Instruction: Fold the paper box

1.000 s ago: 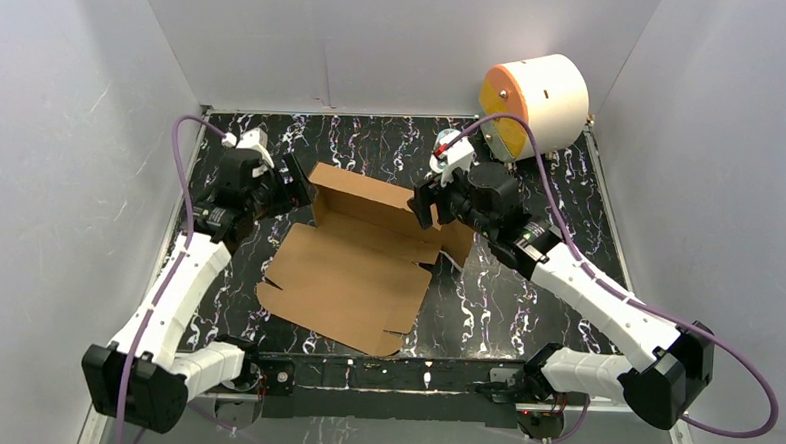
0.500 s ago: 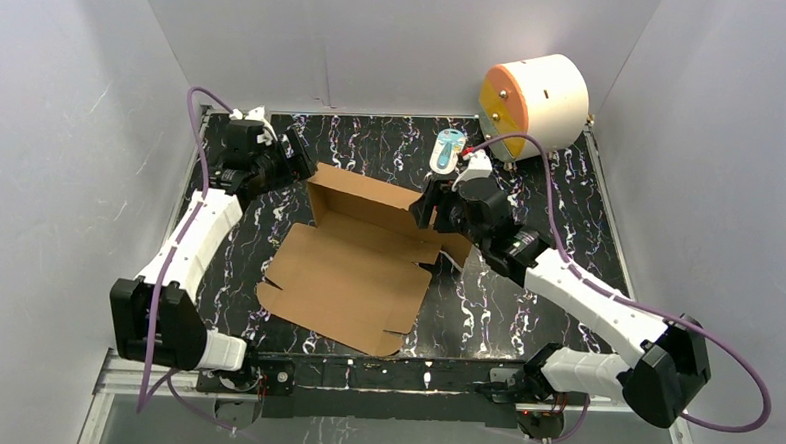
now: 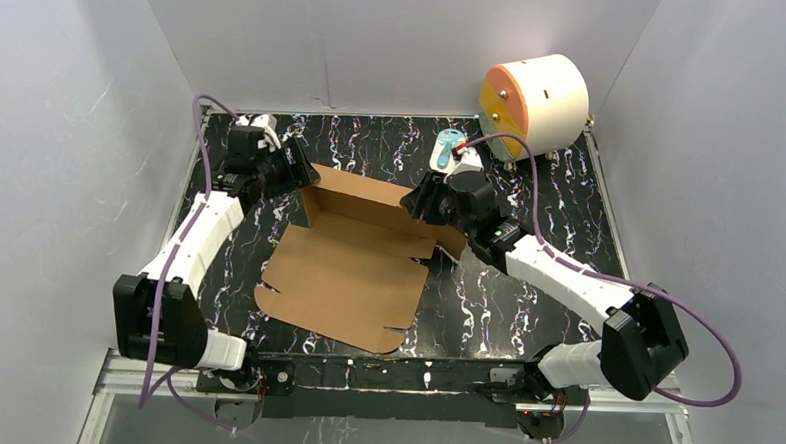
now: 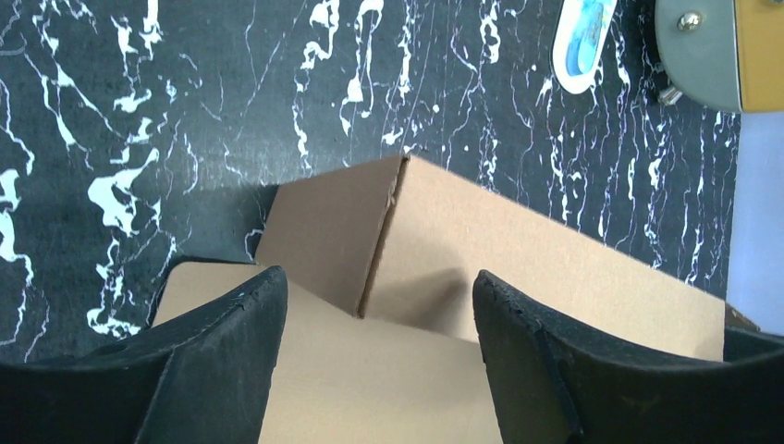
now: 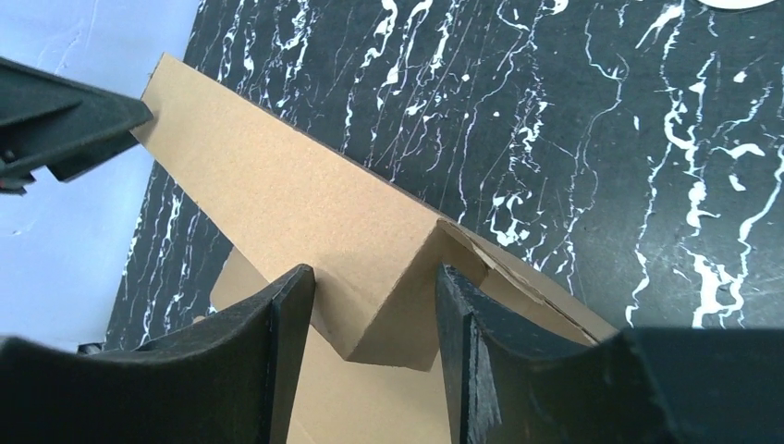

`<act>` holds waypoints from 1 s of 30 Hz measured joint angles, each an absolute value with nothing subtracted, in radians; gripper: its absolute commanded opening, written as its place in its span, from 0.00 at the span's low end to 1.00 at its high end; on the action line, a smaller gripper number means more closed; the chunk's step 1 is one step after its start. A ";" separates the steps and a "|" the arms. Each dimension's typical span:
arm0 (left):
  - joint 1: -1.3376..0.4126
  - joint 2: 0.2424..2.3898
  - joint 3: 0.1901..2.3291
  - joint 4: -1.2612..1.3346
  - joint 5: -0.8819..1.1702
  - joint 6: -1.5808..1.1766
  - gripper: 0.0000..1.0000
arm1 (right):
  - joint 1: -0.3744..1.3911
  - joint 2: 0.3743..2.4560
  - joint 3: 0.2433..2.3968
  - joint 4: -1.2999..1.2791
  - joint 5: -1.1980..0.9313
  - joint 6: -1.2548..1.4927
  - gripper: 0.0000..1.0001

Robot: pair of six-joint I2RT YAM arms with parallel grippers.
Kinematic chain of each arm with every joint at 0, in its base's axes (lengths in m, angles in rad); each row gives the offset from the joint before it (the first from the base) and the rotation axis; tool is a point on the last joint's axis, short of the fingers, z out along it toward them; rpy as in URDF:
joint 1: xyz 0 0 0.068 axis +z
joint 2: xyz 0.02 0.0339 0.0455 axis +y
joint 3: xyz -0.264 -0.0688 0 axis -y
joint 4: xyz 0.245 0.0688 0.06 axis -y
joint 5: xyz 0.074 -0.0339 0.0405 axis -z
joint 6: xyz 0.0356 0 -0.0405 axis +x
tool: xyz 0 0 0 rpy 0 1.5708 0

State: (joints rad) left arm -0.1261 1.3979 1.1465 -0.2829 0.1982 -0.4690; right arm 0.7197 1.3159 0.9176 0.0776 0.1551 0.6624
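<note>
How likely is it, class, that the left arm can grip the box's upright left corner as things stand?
Probably yes. The left gripper is open, and an upright corner of the paper box lines up between its fingers, unobstructed. The right gripper is at the other end.

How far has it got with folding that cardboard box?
Early on. Done: the paper box's back wall stands upright, with short flaps bent at both ends. In hand: the left end effector and right end effector each straddle one back corner, fingers apart. Left: the large front panel lies flat on the table, so the remaining walls are unformed.
</note>
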 measured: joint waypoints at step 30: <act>-0.127 0.937 0.899 -0.321 0.140 -0.492 0.67 | 0.570 1.294 1.011 0.110 -0.212 0.372 0.75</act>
